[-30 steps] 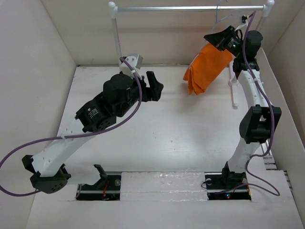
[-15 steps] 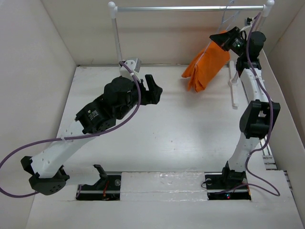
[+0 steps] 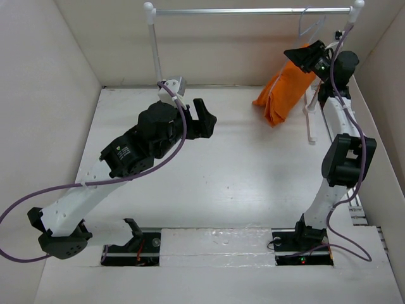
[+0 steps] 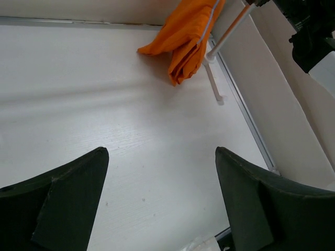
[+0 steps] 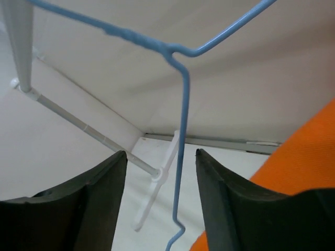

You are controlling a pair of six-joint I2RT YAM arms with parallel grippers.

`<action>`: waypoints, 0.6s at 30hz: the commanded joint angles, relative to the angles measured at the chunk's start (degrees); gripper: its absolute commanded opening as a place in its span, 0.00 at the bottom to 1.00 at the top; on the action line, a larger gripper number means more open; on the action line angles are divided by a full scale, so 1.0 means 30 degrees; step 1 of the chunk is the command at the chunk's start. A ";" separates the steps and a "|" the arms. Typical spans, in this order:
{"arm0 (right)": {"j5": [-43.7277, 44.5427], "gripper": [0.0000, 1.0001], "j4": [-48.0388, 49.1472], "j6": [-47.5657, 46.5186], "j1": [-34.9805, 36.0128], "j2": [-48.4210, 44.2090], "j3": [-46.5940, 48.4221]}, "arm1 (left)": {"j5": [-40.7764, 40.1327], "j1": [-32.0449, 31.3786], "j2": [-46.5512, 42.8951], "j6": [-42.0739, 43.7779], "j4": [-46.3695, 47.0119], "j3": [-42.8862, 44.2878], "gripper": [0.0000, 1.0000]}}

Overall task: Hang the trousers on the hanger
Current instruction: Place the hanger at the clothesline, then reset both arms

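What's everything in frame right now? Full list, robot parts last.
trousers: one, orange, hanging on the hanger, back right
hanger: one, pale blue wire, hook up by the rail's right end
rail: one, metal bar on two white posts, along the back
table: one, white
walls: three, pale, at left, back and right
cables: two, purple, one along each arm
left gripper: one, black, open, nothing between its jaws, over mid-table
right gripper: one, black, open, hanger wire between its jaws
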 commanded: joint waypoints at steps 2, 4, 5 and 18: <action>-0.0122 0.64 0.1069 -0.1919 -0.0555 -0.2836 -0.0995 | -0.0520 -0.0032 0.0004 0.0327 0.0357 0.0899 0.84; -0.0005 0.70 -0.0249 -0.3233 -0.0761 -0.3832 -0.1349 | -0.0638 -0.0032 0.0151 0.0649 0.0329 0.1308 0.95; 0.0024 0.72 -0.0718 -0.3706 -0.1022 -0.4155 -0.1640 | -0.0667 -0.0032 0.0297 0.0680 0.0357 0.1426 0.99; 0.1427 0.79 -0.8008 -1.1967 -0.1963 -1.2266 -0.6882 | -0.3684 -0.0032 0.1324 0.0768 -0.0988 0.1899 0.99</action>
